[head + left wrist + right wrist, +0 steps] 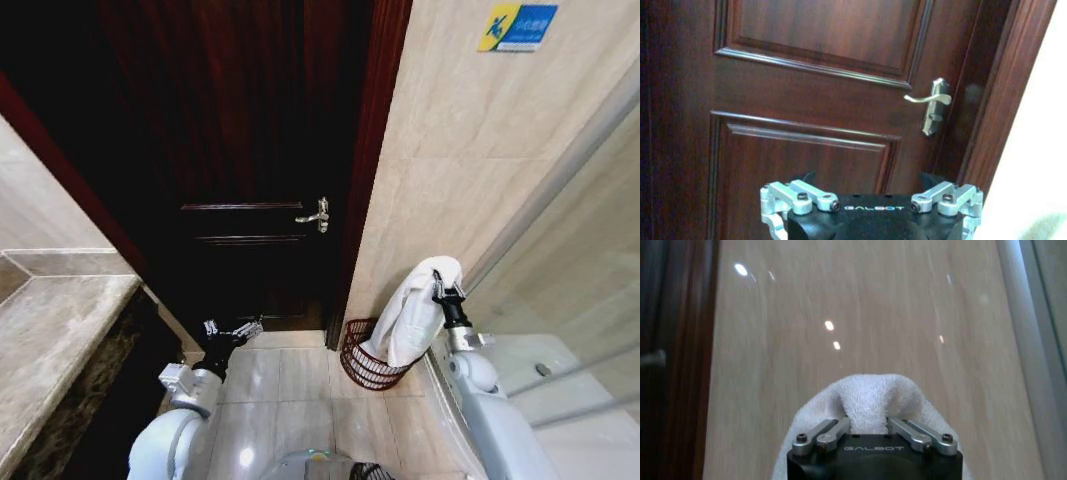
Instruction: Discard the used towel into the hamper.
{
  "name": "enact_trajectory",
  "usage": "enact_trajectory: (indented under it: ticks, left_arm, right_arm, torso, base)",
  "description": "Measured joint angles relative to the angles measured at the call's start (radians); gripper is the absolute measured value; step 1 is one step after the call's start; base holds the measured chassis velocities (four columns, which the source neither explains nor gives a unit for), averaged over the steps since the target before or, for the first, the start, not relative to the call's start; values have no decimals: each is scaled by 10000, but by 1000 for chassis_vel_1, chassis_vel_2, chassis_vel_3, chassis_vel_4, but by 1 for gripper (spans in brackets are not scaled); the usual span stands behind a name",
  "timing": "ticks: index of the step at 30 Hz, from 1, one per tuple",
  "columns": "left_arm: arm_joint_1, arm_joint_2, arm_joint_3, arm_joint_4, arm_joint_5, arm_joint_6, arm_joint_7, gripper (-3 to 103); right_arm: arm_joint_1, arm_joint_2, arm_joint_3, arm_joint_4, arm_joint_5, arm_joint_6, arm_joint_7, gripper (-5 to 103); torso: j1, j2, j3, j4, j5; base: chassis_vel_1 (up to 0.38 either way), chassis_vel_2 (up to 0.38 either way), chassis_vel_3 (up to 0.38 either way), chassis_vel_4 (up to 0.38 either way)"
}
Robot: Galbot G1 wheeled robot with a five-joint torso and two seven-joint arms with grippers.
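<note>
The hamper (368, 358) stood on the floor (290, 385) in the corner between the dark wooden door (250, 170) and the beige tiled wall (450, 170), close to the door frame. It was a round reddish-brown wire basket with an open top. The lower end of the white towel (415, 315) hung over its rim on the side near the wall; whether anything lay deeper inside, I could not tell.

The right gripper (443, 288) was raised above and just beside the hamper, and its fingers were pinching the top fold of the towel. In the right wrist view the towel (870, 400) bulged out between the two fingers (823, 432) in front of the tiled wall. The towel hung with its long axis almost vertical, the upper end in the gripper and the lower end pointing down into the hamper.

The left gripper (232, 330) was held low before the door, well apart from the hamper, with its fingers spread and nothing between them. The left wrist view looked at the door panels and the metal door handle (931, 102).

A stone counter (50, 340) stood at the robot's left, and a glass shower screen (570, 260) at its right
</note>
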Motion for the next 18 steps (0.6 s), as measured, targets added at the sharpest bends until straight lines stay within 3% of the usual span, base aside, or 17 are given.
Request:
enact_trajectory:
  ticks: [2, 7, 18]
  left_arm:
    - [0, -1, 0, -1, 0, 0, 0, 100]
    - [6, 0, -1, 0, 0, 0, 0, 100]
    - [3, -1, -1, 0, 0, 0, 0, 100]
  right_arm:
    - [-340, 149, -5, -11, 68, -116, 106, 11]
    - [-777, 310, -62, -170, 232, -572, 251, 11]
    - [231, 31, -388, -2017, 461, -774, -179, 11]
  torso:
    - [-2, 0, 0, 10, 7]
    - [-23, 6, -6, 5, 1]
    - [-11, 3, -3, 9, 5]
  base:
    - [-43, 79, 24, -55]
    - [9, -12, -4, 6]
    - [8, -14, -15, 5]
